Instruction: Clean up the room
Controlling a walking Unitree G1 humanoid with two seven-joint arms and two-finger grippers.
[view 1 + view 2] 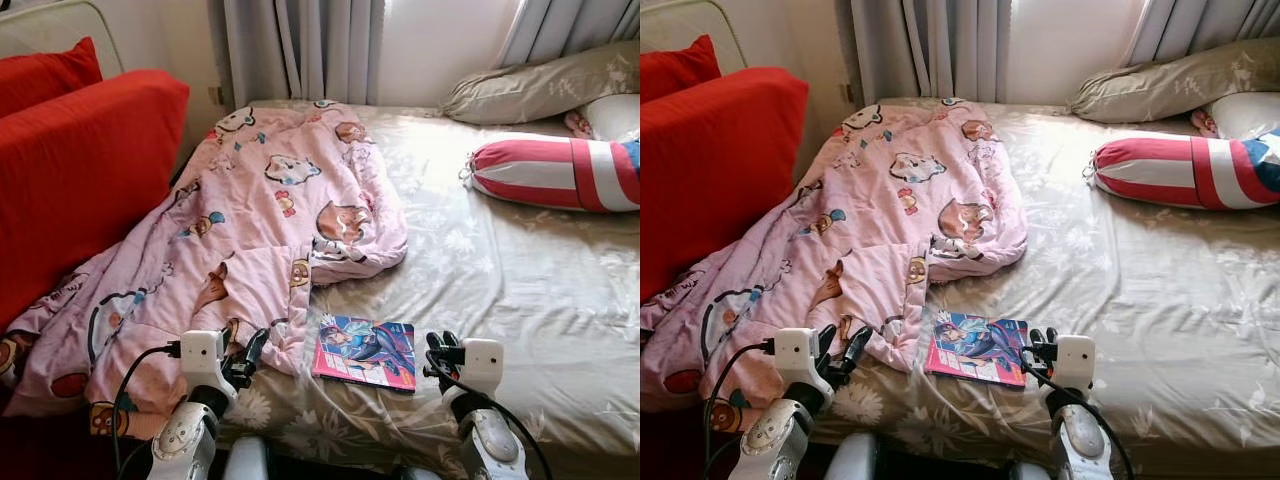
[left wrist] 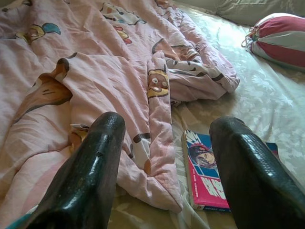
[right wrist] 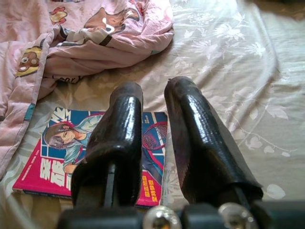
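it's squaring up to the pink-edged comic book (image 1: 365, 352) on the near bed; right gripper (image 1: 443, 352) narrow beside it, left gripper (image 1: 248, 358) wide by the pink cartoon quilt (image 1: 250, 230). next, reach and pinch.

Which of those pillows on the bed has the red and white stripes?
The roll-shaped striped pillow, tied at one end; the olive pillow behind it by the curtains has a faint leafy print.
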